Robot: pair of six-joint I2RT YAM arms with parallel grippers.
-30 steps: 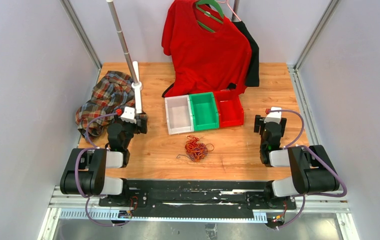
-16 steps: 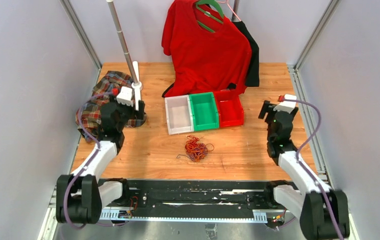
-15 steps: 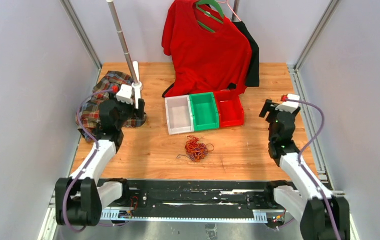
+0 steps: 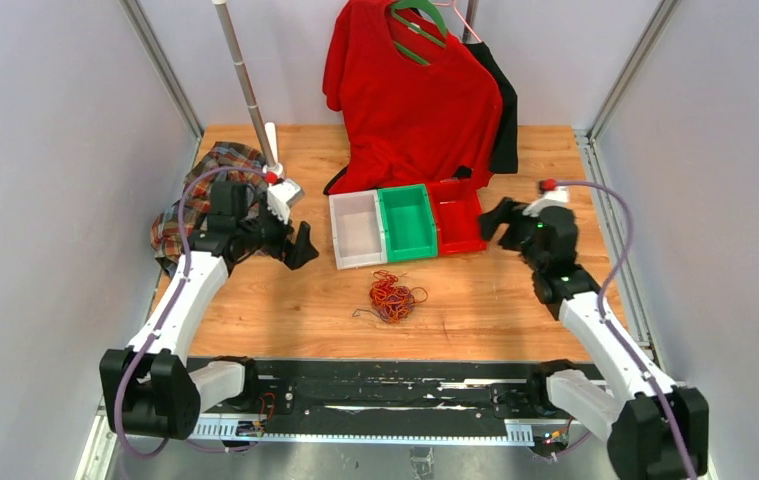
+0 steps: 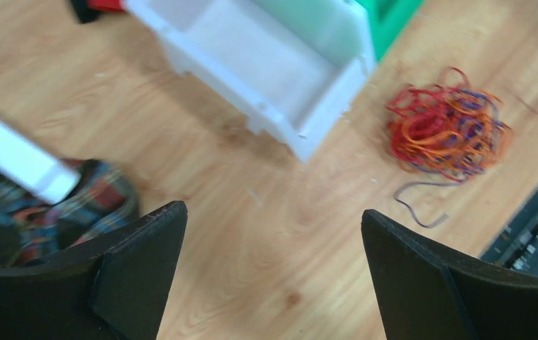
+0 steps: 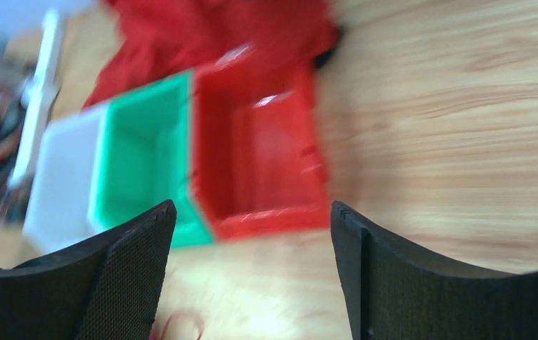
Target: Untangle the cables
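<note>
**Desk:** Where do the cables [image 4: 392, 298] lie?

**Photographer:** On the bench [image 4: 515, 300], about midway along its near edge and a little in from it. They sit on the near side of the white bin [image 4: 357, 228] and the green bin [image 4: 407, 222], close to both but touching neither. The two arms flank them.

**Desk:** How far along is the untangling?

**Photographer:** By the look of it, not begun. The red, orange and purple wires form one tight curly clump with no wire laid out on its own. The whole job of gripping, pulling apart and separating is left.

**Desk:** And the pincers?

**Photographer:** The left pincer [image 4: 300, 245] hangs over the bench left of the white bin, jaws spread wide, nothing between them. Its wrist camera looks past its tips toward the clump. The right pincer [image 4: 490, 218] is a little less wide but just as empty, beside the red bin [image 4: 458, 220]. Both are well apart from the wires.

**Desk:** Which way does the bundle point?

**Photographer:** It hardly points at all. It is a roundish ball with no clear long axis. The one direction comes from a stray strand [image 4: 361, 313], a thin dark wire trailing out of the clump toward the near-left corner of the bench.
</note>
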